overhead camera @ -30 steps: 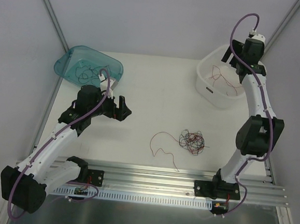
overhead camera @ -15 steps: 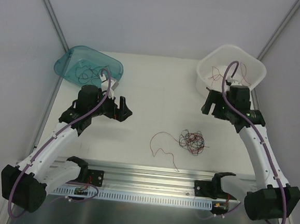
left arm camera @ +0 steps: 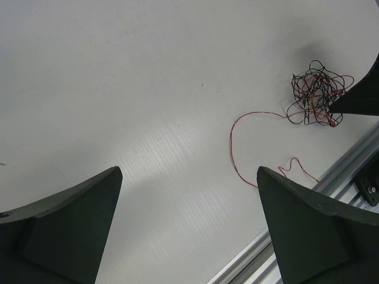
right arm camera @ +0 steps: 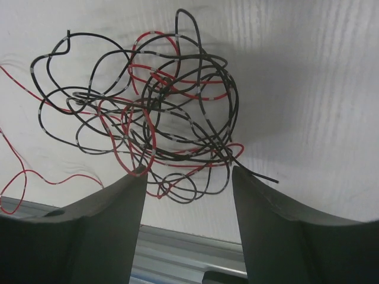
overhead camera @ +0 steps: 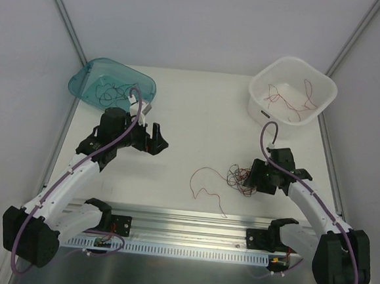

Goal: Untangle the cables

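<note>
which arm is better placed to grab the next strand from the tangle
Right. The right gripper is down at the tangle with strands between its open fingers; the left gripper hangs open far off to the side.

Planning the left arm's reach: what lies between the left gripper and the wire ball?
Only a loose red strand running out from the wire ball; otherwise bare table ahead of the left gripper, per the left wrist view.

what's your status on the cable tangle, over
Left gripper open, away from the tangle. Right gripper at the tangle, jaws apart around its edge strands. Loose red strand trails out to the left, nothing blocking.
</note>
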Controlling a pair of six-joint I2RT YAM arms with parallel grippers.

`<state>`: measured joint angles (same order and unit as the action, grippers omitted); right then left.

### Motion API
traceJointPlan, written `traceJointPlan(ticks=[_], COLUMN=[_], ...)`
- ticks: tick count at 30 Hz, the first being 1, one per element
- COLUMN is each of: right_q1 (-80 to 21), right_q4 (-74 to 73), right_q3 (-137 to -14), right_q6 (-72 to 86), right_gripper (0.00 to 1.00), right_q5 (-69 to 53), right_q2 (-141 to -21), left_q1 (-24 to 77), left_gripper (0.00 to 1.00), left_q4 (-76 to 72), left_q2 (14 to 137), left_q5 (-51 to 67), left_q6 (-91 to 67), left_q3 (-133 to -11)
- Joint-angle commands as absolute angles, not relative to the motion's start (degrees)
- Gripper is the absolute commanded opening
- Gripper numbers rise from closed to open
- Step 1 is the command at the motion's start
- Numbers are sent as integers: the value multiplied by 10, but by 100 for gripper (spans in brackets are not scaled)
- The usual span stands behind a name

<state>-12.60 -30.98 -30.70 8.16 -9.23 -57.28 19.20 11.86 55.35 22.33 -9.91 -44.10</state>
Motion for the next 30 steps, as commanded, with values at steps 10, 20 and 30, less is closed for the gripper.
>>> traceJointPlan(ticks=[10,20,30], right_q1=[-199,-324,-330], right_q4=[-108,-147,-232], right_q3=[-366,-610,-910], right_q6=[127,77,38], right_gripper=[11,1,1], right_q5=[-125,-91,-117], right_q2=[-702,-787,-841], left_q1=[206,212,212], left_gripper=[99,99,99], left_q4=[116,117,116], left_q2=[584,596,586], left_q5=[226,226,211], left_q6=[-95,-93,-88], left_q3=[-445,-447,-448])
